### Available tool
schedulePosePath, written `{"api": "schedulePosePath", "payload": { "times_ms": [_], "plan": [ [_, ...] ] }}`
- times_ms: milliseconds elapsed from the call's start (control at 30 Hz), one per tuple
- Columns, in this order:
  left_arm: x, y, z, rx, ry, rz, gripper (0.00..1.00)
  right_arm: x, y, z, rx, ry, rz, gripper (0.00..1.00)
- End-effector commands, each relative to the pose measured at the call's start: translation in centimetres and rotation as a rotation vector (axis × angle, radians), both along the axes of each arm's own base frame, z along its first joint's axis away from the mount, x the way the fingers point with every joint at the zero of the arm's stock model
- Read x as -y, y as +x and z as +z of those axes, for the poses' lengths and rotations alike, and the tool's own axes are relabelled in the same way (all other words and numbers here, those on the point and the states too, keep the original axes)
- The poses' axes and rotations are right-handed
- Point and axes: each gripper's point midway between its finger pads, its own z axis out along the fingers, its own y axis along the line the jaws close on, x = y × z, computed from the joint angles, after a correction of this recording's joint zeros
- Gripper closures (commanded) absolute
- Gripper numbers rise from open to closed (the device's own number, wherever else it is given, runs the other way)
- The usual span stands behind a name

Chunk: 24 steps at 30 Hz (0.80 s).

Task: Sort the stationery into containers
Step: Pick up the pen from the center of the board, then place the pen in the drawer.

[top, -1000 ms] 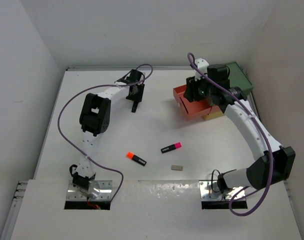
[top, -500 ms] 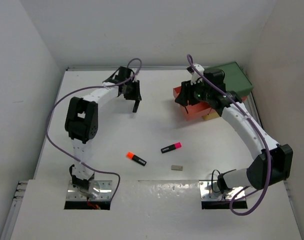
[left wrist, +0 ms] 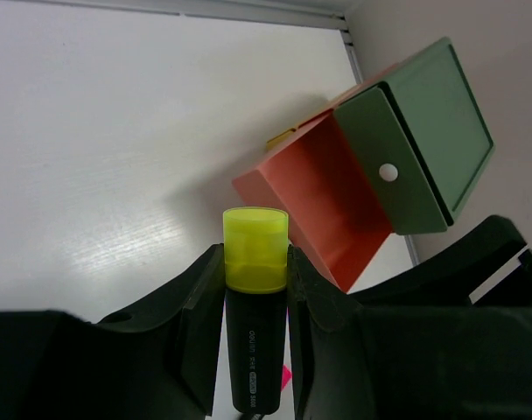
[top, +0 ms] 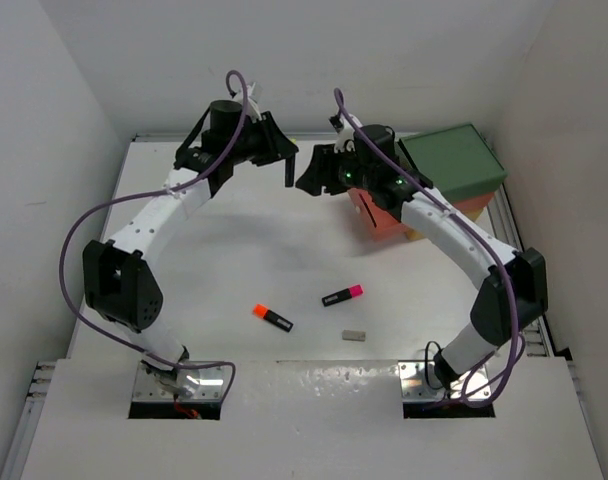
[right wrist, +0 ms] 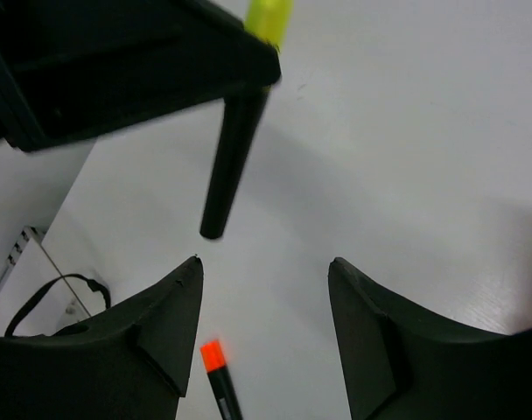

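Observation:
My left gripper [left wrist: 255, 262] is shut on a black highlighter with a yellow cap [left wrist: 255, 249], held up in the air at the back of the table; in the top view the left gripper [top: 284, 158] is just left of my right gripper [top: 309, 178]. The right gripper [right wrist: 264, 267] is open and empty, facing the held highlighter [right wrist: 231, 166]. The coral-red drawer [top: 379, 212] stands pulled open and looks bare [left wrist: 327, 201], under the green drawer [top: 454, 160] and over the yellow one [top: 424, 233]. An orange-capped highlighter [top: 272, 317], a pink-capped one [top: 342, 294] and a grey eraser [top: 355, 336] lie on the table.
The white table [top: 214, 260] is walled on the left, back and right. The drawer stack sits in the back right corner. The orange-capped highlighter also shows under the right gripper [right wrist: 218, 376]. Purple cables loop over both arms.
The left arm has swung right and up with the yellow-capped highlighter. The right gripper has left the coral-red drawer and moved left, close to the left gripper.

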Motion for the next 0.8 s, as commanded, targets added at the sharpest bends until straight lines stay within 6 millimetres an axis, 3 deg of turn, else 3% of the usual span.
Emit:
{"api": "schedulePosePath", "payload": {
  "times_ms": [0,167,433,667,700,767],
  "plan": [
    [1.1,-1.2,0.5,-0.016,-0.048,-0.040,1.00,-1.3,2.2,4.4,0.096,0.095,-0.045,0.41],
    [1.7,-2.1,0.7,-0.020,-0.059,-0.073,1.00,-2.8,1.9,5.0,0.085,0.141,-0.006,0.37],
    [2.4,-3.2,1.2,-0.022,-0.111,-0.121,1.00,-3.3,2.4,2.9,0.044,0.103,-0.040,0.44],
    [2.3,-3.9,2.0,-0.023,-0.161,-0.149,1.00,-3.7,2.9,1.4,0.041,0.071,-0.037,0.65],
    [2.4,-4.0,2.1,-0.022,-0.166,-0.156,1.00,-3.6,3.0,1.3,0.045,0.065,-0.039,0.79],
    [2.1,-4.2,1.8,-0.024,-0.164,-0.155,0.97,-3.3,3.0,1.1,0.063,0.044,-0.032,0.93]
  ]
}}
